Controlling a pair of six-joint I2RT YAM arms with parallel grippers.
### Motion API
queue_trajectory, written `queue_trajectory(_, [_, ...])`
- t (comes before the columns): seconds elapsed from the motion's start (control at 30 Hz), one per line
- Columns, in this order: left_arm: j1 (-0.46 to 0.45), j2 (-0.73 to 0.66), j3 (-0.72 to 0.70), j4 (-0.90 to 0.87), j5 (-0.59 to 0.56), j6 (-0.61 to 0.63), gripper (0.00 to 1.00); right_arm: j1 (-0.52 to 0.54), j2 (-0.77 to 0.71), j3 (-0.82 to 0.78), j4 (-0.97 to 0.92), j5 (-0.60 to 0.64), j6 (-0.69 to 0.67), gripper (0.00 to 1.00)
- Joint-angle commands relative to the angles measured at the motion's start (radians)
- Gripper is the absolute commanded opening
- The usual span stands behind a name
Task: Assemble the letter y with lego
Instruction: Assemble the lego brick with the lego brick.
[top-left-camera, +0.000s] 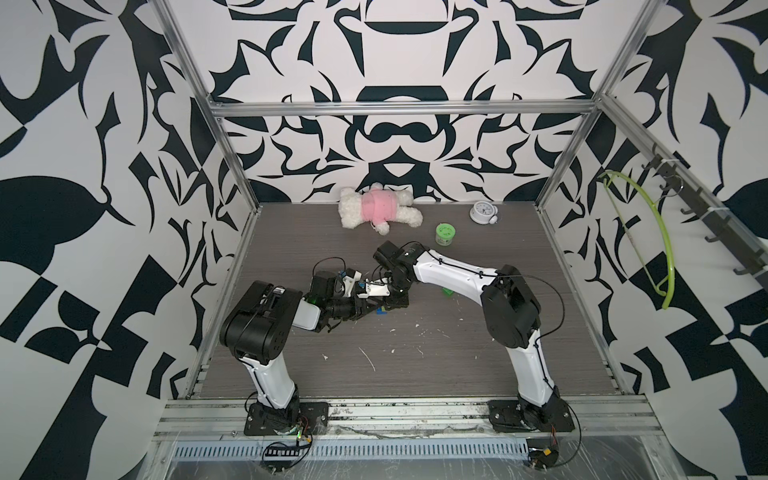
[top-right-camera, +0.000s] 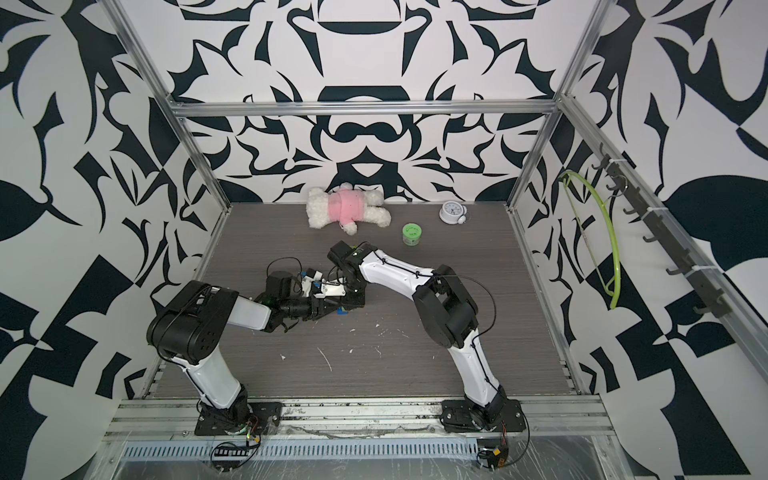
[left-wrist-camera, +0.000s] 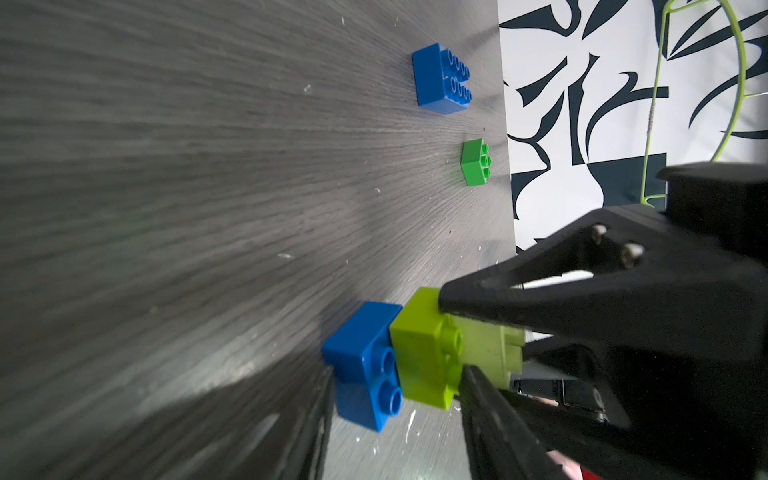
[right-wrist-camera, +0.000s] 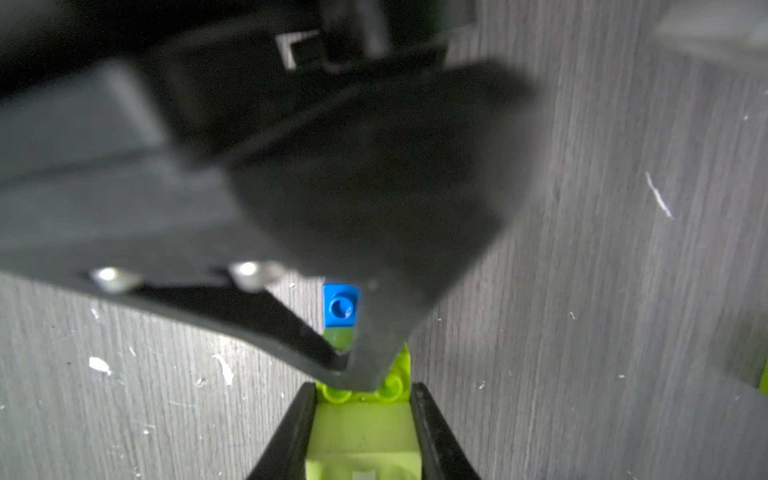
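Three small plastic bricks with bumps sit touching end to end in one brick row (left-wrist-camera: 415, 374) on the grey wood-look table (left-wrist-camera: 166, 208), near its middle. First comes a small blue brick (left-wrist-camera: 365, 365), then a lime green brick (left-wrist-camera: 419, 349), then a pale yellow brick (left-wrist-camera: 494, 353).

The left gripper (left-wrist-camera: 397, 372) is part open at the brick row. One black finger is against the blue end and one is where lime meets yellow. The right gripper (right-wrist-camera: 363, 388) is closed tight on the pale yellow brick, with a finger on each side. Both grippers are close together there.

A wide blue brick (left-wrist-camera: 436, 81) and a darker green square brick (left-wrist-camera: 473, 162) lie loose on the table, well apart from the row.

Far back lie a white plush toy in a pink top (top-left-camera: 380, 208), a round green tub (top-left-camera: 445, 233) and a small white clock (top-left-camera: 482, 212).
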Motion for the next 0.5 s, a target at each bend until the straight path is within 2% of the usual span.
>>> queue_trajectory(0.0, [-0.019,0.054,-0.016,-0.173,-0.083,0.025,0.57,0.016,0.029,0.021,-0.025,0.008,-0.009,0.25])
queue_trajectory(0.13, [-0.024,0.058,-0.009,-0.173,-0.077,0.025,0.63,0.016,0.032,0.020,-0.021,0.004,-0.008,0.25])
queue_trajectory(0.47, [-0.049,0.071,0.026,-0.286,-0.128,0.077,0.53,0.016,0.035,0.015,-0.006,-0.012,-0.009,0.25])
